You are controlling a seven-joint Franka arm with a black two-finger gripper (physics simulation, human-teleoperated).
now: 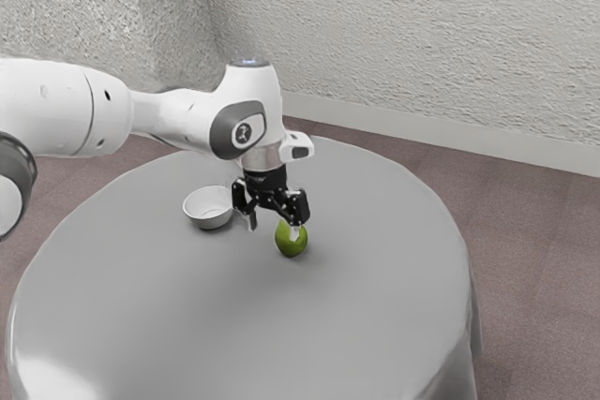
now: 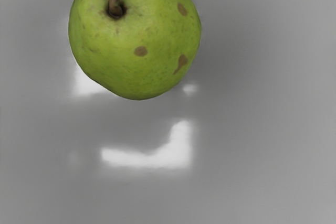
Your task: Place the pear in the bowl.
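1. I judge that I'm at the approach: the pear [image 1: 290, 245] needs grasping before anything can go in the bowl [image 1: 210, 223].
2. My gripper [image 1: 274, 229] is spread, its two fingers standing well apart with nothing pinched between them.
3. The pear sits on the table [image 1: 225, 325], low and close under my hand, off to one side of its middle. In the exterior view one finger overlaps it; whether they touch I can't tell.
4. The bowl is beyond my other finger, on the opposite side of my hand from the pear, and I see no fruit in it.
5. Next I should shift sideways until the pear lies between my fingers, then lower and close. Coming straight down from here, I might knock it with a fingertip and set it rolling.
6. The pear looks squat and nearly round, yellow-green, with a few brown blotches. It stands upright, its short brown stem rising from a dark dimple. Those curved sides will probably want a grip around the widest part.
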